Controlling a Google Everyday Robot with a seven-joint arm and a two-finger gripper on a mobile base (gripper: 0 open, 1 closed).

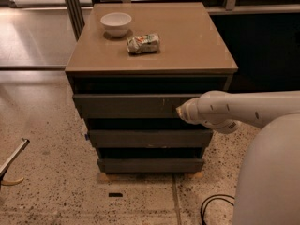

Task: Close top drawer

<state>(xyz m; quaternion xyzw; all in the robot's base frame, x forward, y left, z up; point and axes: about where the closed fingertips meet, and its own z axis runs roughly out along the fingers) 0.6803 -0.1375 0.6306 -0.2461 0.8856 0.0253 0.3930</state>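
Note:
The top drawer (126,105) is the widest dark grey-brown front of the cabinet, just under the tan top. Its front sticks out slightly past the cabinet's edge. My white arm comes in from the right, and its tip with the gripper (180,110) sits against the right part of that drawer front. The fingers are the pointed tip at the arm's end. Two narrower grey drawer fronts (149,138) lie below.
On the cabinet top (187,41) stand a white bowl (116,22) and a crushed can (143,43). My white base (269,177) fills the lower right. A black cable (213,205) lies on the speckled floor. A metal object (11,161) lies at the left.

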